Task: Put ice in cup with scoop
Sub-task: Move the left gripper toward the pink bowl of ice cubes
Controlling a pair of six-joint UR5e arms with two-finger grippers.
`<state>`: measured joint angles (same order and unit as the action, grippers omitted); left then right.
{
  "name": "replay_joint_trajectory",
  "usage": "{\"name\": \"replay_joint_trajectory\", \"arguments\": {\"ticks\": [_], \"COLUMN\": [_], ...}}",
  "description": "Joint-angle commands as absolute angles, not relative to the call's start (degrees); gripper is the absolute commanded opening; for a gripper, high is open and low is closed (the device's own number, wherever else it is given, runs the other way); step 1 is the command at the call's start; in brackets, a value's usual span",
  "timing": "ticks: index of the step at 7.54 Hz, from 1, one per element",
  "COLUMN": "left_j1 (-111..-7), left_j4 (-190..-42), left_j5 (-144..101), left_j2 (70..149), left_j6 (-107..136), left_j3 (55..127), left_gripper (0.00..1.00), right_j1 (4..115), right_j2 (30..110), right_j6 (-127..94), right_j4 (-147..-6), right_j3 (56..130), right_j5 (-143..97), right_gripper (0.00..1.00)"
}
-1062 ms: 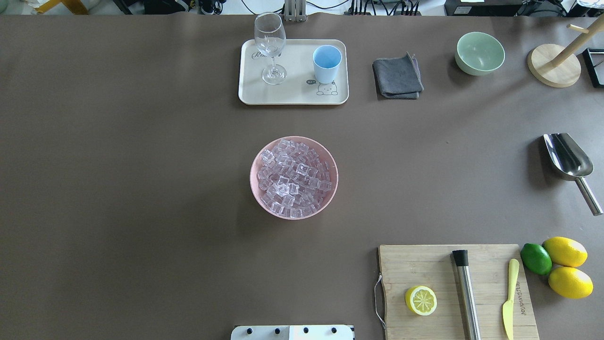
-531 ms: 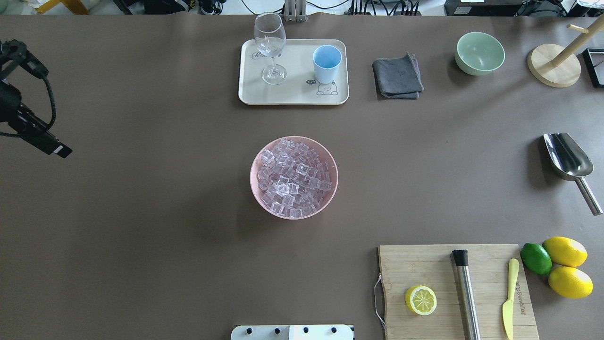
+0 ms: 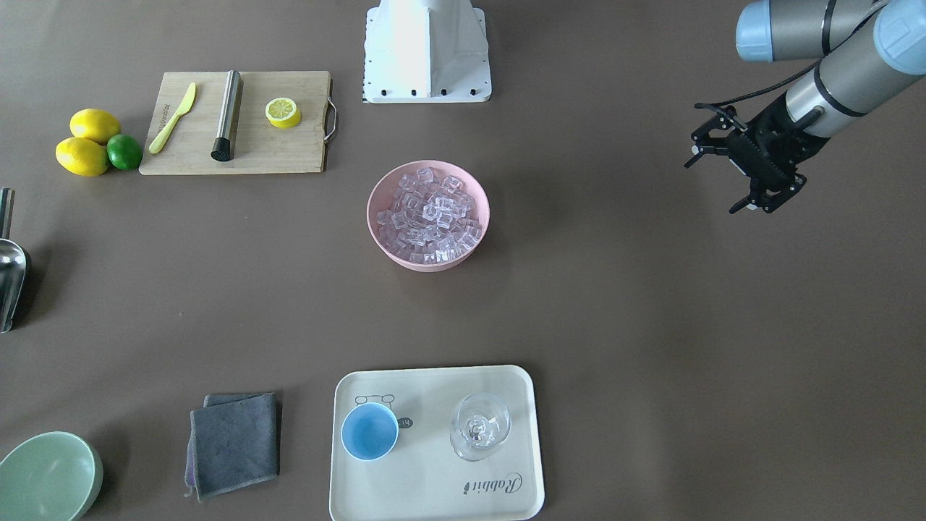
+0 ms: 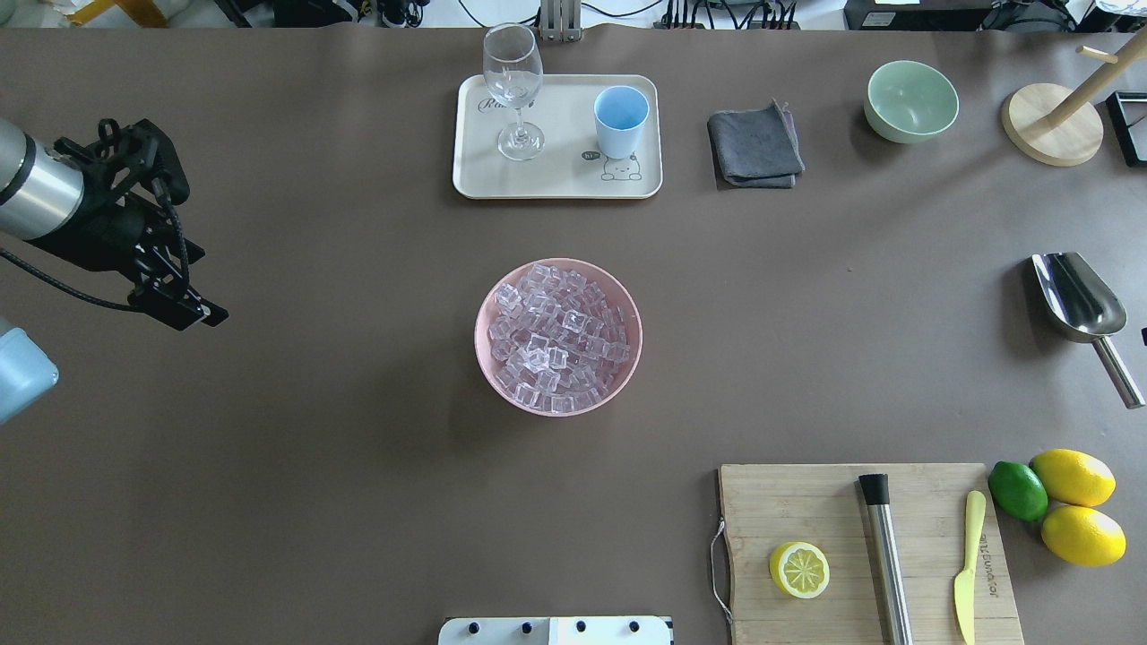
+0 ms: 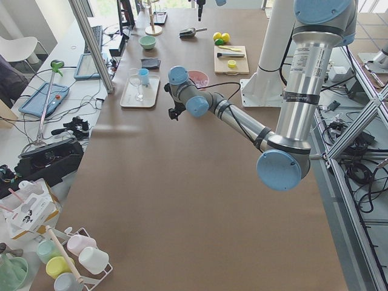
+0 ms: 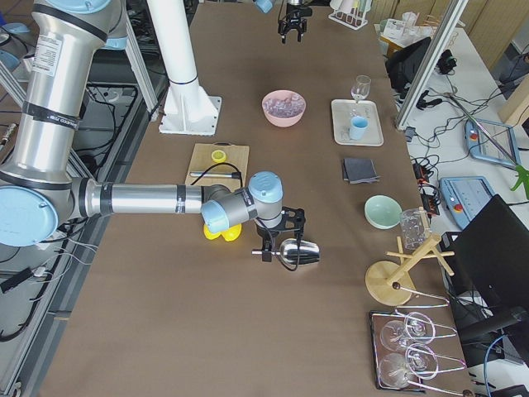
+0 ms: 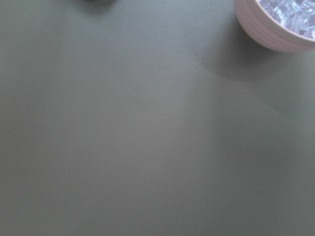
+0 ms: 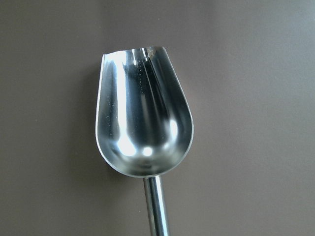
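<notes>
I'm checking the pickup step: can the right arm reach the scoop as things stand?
Likely yes. The right gripper hangs close over the scoop, which lies uncovered on the table, its handle free; the lime and lemons lie well apart from it.

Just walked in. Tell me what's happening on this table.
Nothing is held yet. The right end effector hangs over the scoop, which lies empty on the table; that end effector is open. The left end effector, open, is over bare table, away from the pink bowl of ice. The cup stands empty on the tray.
</notes>
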<state>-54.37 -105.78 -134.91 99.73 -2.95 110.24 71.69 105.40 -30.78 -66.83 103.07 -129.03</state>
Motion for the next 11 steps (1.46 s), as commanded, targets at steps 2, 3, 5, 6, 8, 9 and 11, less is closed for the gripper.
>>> {"name": "replay_joint_trajectory", "arguments": {"ticks": [2,3,5,6,8,9,11], "left_j1": [-47.74,-44.85,-41.14,-41.48,-41.13,-39.31,-37.01], "left_j4": [-108.19,-111.33,-120.49,-120.93,-121.02,-121.29,-125.82], "left_j5": [-130.96,-126.08,-123.13,-123.57,-123.48,-123.14,-122.87], "left_j2": [105.36,104.95,103.62,103.54,104.06,104.58,106.42], "left_j6": [-2.99,-3.08,-3.52,-4.47,-12.8,-13.27,-13.1], "left_j3": [109.6,108.9,106.62,106.96,106.18,105.56,102.07], "left_gripper": [0.99,0.99,0.99,0.99,0.99,0.99,0.99], "right_j1": [65.66,64.18,61.62,60.83,58.9,57.23,55.46], "right_j2": [105.29,105.29,105.55,105.82,108.18,109.15,109.42], "right_j6": [-36.65,-37.35,-40.51,-40.69,-41.74,-44.36,-45.53], "right_j4": [-61.44,-59.87,-54.0,-52.66,-48.2,-44.51,-42.36], "right_j3": [101.08,100.12,98.19,98.0,97.39,96.51,95.01], "right_j5": [-124.81,-123.24,-121.74,-121.64,-119.46,-118.05,-115.93], "right_gripper": [0.99,0.99,0.99,0.99,0.98,0.97,0.86]}}
